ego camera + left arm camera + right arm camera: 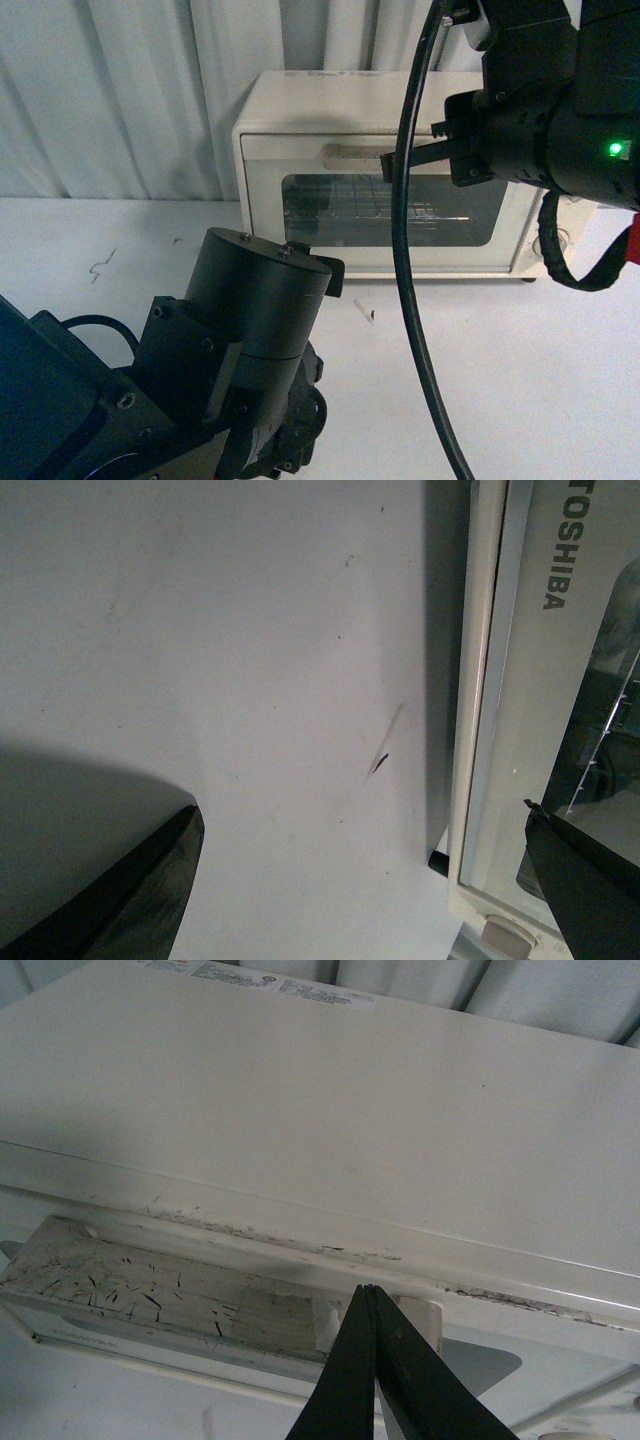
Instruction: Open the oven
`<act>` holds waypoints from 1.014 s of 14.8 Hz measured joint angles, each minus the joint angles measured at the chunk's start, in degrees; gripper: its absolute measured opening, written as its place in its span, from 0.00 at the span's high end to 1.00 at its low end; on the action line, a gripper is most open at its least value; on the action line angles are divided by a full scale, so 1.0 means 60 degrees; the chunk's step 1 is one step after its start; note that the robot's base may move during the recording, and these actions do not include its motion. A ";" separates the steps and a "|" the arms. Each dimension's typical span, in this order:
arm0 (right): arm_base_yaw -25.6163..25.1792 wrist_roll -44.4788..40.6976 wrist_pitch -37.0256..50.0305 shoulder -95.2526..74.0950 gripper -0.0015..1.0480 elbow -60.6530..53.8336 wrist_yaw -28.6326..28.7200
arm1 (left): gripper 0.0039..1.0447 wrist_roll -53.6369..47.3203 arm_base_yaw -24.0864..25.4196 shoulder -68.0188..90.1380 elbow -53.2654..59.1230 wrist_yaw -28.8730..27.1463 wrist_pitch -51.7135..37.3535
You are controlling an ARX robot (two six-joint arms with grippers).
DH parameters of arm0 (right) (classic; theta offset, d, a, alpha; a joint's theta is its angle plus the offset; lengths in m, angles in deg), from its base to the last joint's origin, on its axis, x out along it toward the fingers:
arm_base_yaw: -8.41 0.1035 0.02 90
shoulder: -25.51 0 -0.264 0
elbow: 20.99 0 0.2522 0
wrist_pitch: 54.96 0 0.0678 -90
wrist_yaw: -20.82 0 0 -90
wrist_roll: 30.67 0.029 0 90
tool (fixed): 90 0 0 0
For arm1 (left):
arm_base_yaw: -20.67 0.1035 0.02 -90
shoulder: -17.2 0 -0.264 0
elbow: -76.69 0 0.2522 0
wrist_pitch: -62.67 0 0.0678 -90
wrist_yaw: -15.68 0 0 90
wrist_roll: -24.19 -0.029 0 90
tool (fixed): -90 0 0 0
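The cream-white oven (300,110) stands at the back of the white table, its glass door (390,210) up and shut, wire rack visible behind the glass. Its flat bar handle (352,153) runs across the top of the door. My right gripper (387,165) is shut, with nothing held, its tips at the right end of the handle (150,1295), just under the oven's top edge (330,1225). My left gripper (365,865) hangs open over the table, one dark finger (585,880) in front of the oven's Toshiba-marked front (555,680).
White table (500,380) stretches in front of the oven, with a small dark mark (368,316) on it. Pleated white curtain (110,90) behind. My left arm's dark body (250,340) fills the lower left, and a black cable (405,250) hangs across the oven.
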 joint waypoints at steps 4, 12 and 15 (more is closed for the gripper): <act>0.0073 0.0004 0.0011 -0.0517 0.98 0.0321 0.0029 | 0.06 0.0000 0.0000 0.0000 0.0000 -0.0004 0.0000; 0.0423 0.0965 0.1738 -0.0313 0.98 -0.1224 -0.0087 | 0.06 0.0000 0.0000 0.0000 0.0000 -0.0004 0.0000; 0.0433 0.1268 0.1985 0.0452 0.98 -0.2477 0.0073 | 0.06 0.0000 0.0000 0.0000 0.0000 0.0000 -0.0004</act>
